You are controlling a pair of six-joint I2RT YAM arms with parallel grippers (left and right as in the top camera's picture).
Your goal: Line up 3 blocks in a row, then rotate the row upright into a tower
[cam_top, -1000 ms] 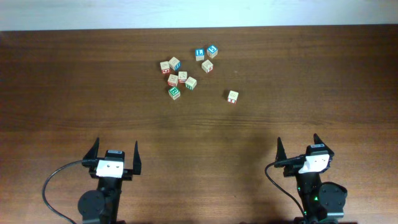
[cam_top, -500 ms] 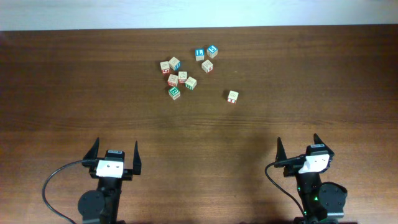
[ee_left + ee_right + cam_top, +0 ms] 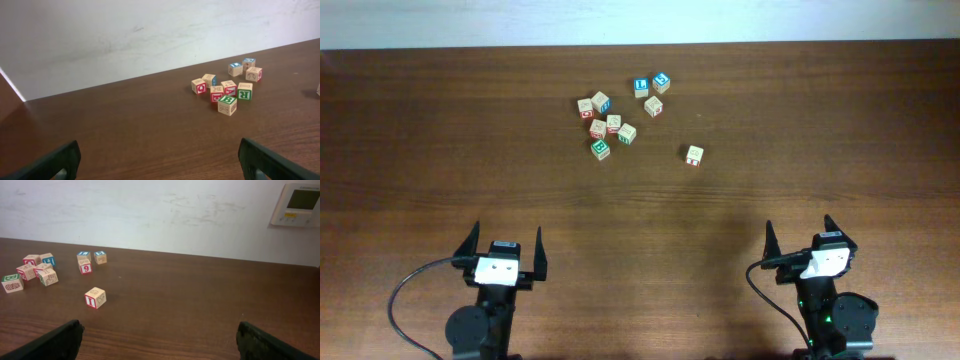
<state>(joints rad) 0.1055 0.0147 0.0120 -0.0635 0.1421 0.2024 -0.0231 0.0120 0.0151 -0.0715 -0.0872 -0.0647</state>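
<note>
On the far half of the surface [image 3: 440, 130], green-faced block [image 3: 601, 148] and plain beige block [image 3: 653, 106] are sitting among other letter cubes [image 3: 613, 123]; red-trimmed block [image 3: 694, 155] is lying apart, rightward. Left end effector [image 3: 507, 240] and right end effector [image 3: 798, 232] are hanging spread, empty

Beige blocks [image 3: 614, 123] carry green, red, blue print; table [image 3: 800, 120] is dark brown

Blue-faced letter cubes [image 3: 640, 86] on dark wooden table [image 3: 840, 120]; wall panel [image 3: 301, 205]
</note>
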